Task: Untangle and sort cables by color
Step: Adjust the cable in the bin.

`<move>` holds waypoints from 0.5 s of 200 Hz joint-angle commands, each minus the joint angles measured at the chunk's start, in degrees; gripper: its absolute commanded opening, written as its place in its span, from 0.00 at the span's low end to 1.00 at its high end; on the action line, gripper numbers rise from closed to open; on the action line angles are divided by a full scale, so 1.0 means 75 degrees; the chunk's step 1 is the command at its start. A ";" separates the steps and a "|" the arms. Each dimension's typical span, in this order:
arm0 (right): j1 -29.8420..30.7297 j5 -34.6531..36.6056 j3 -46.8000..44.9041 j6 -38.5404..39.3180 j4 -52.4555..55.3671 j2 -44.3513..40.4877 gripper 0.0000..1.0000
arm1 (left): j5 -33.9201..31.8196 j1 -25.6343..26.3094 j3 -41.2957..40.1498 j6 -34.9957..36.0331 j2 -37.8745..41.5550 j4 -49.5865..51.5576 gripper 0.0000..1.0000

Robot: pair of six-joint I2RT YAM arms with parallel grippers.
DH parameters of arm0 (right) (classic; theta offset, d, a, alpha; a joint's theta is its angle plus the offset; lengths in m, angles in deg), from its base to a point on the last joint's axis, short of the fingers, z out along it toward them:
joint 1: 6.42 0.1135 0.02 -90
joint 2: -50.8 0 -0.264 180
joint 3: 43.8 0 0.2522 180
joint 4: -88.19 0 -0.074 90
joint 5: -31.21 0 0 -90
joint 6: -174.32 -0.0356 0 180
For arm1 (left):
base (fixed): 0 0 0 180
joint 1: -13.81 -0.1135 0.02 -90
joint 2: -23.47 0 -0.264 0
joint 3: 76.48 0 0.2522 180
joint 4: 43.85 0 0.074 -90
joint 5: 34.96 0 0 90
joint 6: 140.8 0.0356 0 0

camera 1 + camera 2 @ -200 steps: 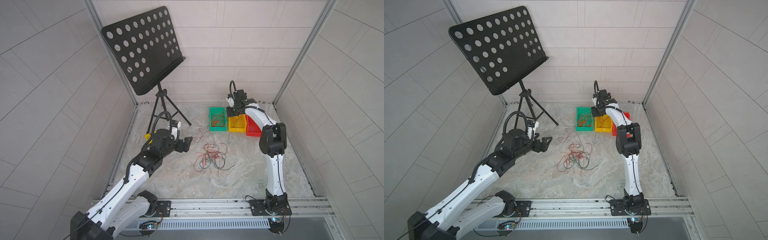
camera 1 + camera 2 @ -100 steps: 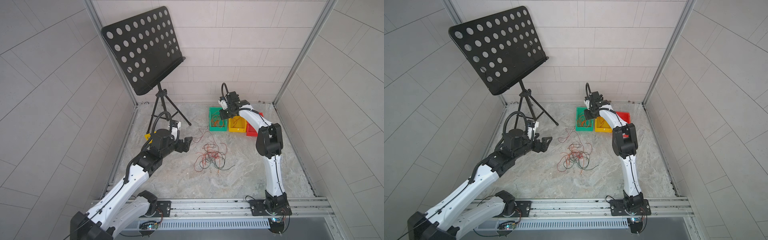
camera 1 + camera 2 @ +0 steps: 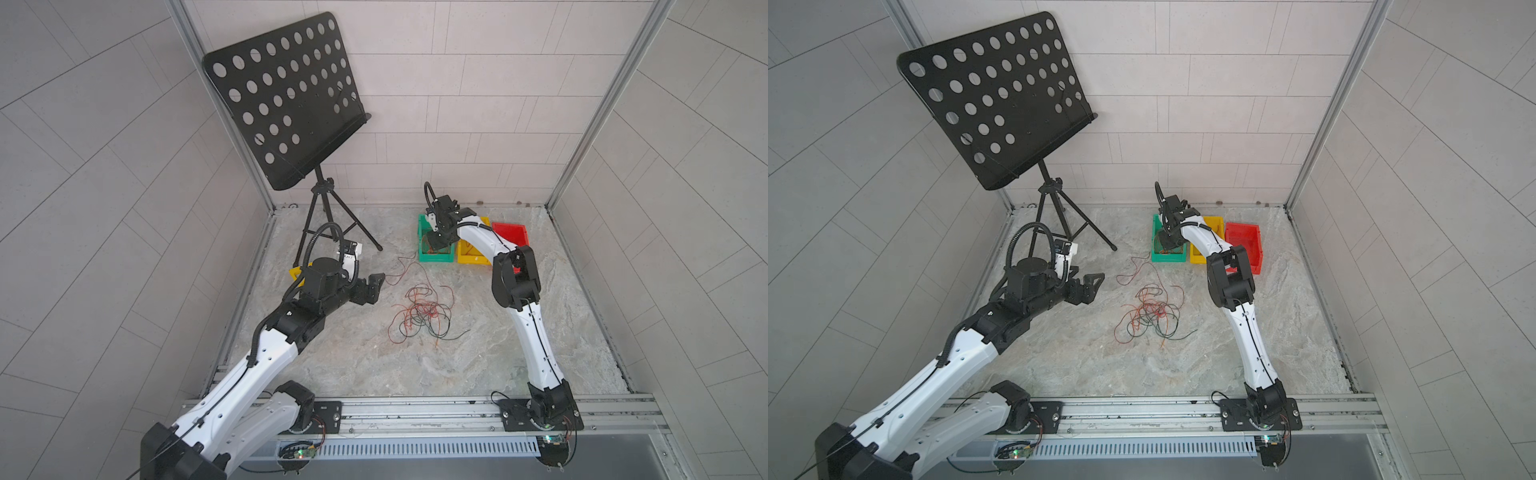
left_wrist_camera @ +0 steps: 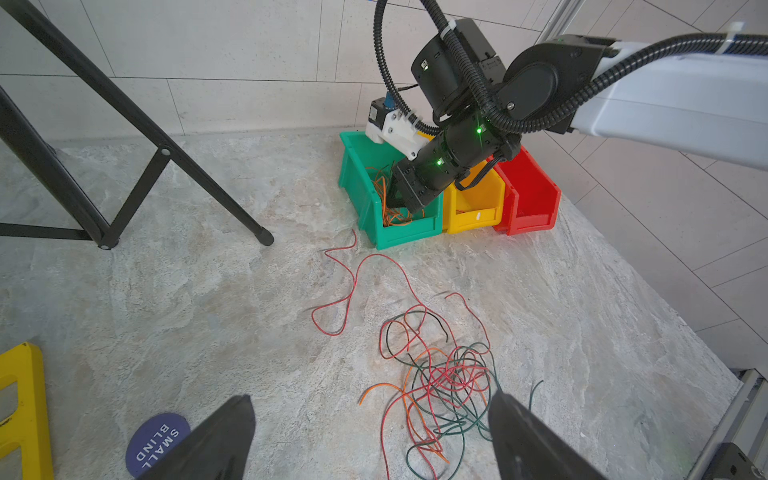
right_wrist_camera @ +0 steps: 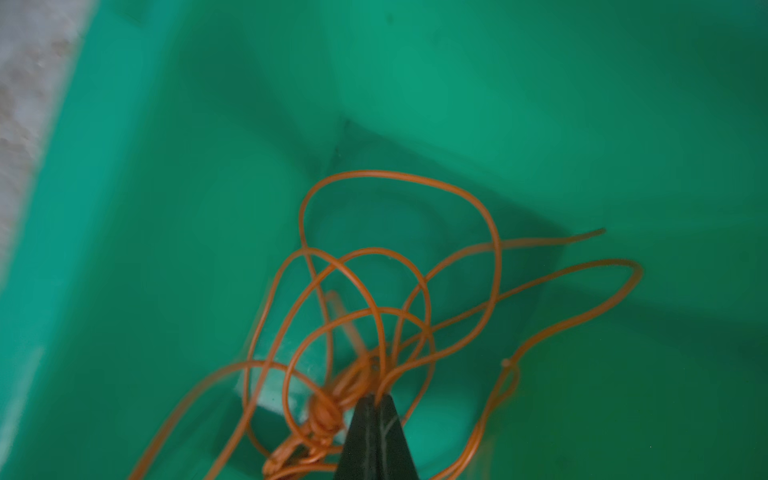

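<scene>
Your left gripper (image 4: 370, 440): fingers wide apart, empty, hovers just short of cable tangle (image 3: 420, 312) of loose red, orange and dark strands. Further right, top views hide your right gripper (image 5: 376, 401) tips inside green bin (image 3: 434, 258). Only right wrist view shows them pressed together, pinching orange cable (image 5: 328, 413).

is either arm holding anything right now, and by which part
Right gripper, jaws shut, pinches the orange cables at their bunched strands inside the green bin. Left gripper, jaws open, holds nothing.
</scene>
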 commanded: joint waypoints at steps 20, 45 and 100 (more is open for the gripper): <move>0.0011 0.0334 0.0175 0.0053 0.0756 0.0193 0.01 | 0.0037 -0.0062 -0.0073 0.0140 0.0111 -0.0115 0.95; 0.0012 0.0103 0.0087 0.0095 0.0842 -0.0217 0.13 | 0.0063 -0.0062 -0.0084 0.0128 0.0087 -0.0159 0.95; 0.0056 0.0023 -0.0216 0.0146 0.0681 -0.1415 0.35 | 0.0064 -0.0061 -0.0095 0.0102 0.0083 -0.0174 0.95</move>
